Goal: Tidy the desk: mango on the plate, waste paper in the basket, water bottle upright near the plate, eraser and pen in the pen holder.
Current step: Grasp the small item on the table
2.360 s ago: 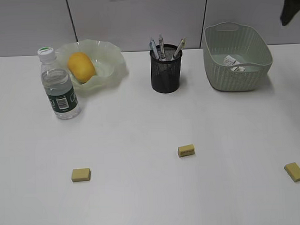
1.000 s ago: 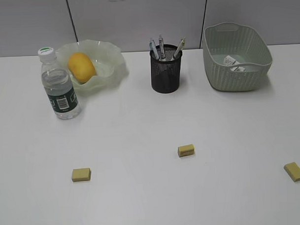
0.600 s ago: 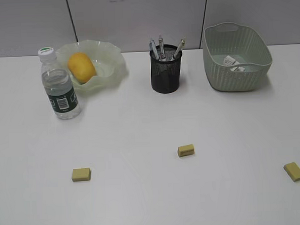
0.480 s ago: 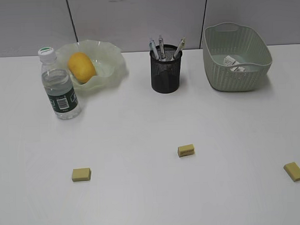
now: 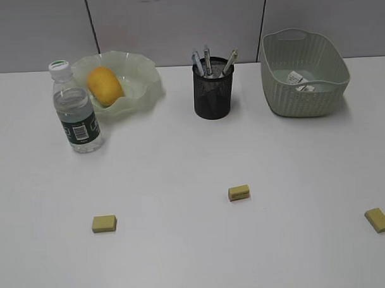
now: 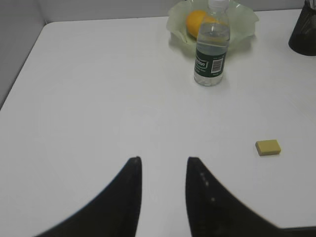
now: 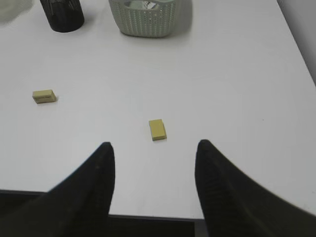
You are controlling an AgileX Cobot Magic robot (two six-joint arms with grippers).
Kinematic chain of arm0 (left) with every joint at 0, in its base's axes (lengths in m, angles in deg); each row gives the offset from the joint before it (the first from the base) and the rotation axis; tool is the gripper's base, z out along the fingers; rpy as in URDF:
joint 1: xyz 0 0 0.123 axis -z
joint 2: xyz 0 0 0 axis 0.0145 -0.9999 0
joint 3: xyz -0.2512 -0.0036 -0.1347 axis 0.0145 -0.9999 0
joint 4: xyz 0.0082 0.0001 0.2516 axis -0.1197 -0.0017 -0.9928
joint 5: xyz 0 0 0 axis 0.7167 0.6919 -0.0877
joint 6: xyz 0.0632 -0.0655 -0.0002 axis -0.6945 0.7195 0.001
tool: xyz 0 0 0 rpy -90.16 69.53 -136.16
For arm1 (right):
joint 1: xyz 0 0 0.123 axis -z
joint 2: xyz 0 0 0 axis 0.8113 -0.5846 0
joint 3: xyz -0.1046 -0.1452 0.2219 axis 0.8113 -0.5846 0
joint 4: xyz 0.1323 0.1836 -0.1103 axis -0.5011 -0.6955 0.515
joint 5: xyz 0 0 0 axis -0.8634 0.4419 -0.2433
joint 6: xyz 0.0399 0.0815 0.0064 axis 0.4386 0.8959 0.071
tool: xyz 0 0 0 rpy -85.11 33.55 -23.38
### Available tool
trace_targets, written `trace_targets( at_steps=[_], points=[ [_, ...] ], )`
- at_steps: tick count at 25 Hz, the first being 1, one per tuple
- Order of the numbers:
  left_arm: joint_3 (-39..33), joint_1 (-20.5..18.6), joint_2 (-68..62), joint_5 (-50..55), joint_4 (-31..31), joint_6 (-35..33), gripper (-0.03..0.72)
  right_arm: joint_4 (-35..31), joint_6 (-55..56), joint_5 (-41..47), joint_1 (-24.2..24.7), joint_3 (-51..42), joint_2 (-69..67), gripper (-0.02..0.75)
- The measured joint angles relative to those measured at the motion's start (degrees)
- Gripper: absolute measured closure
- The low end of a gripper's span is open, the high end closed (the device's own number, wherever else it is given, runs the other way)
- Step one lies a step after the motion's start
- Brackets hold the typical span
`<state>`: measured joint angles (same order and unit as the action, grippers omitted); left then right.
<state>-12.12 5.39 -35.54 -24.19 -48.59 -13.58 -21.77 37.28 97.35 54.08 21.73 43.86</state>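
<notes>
Neither tool shows in the exterior view; there the mango sits in the plate, the bottle stands upright just beside it, pens fill the holder, the paper lies in the basket, and three erasers remain loose on the counter, well apart. In the left wrist view the left tool hangs partly spread and empty, one eraser ahead to its right, long side across the view, with bare counter around. In the right wrist view the right tool is spread wider and empty, an eraser lying just ahead between its fingers, long axis pointing away; that arm looks nearest, though the counter's front edge is close.
</notes>
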Motion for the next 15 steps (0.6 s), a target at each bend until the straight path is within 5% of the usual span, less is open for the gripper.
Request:
trace_targets(
  at_steps=[15],
  points=[
    [0.0, 0.0, 0.0, 0.0, 0.0, 0.0, 0.45, -2.77, 0.0, -0.7, 0.0, -0.18, 0.0, 0.312]
  ],
)
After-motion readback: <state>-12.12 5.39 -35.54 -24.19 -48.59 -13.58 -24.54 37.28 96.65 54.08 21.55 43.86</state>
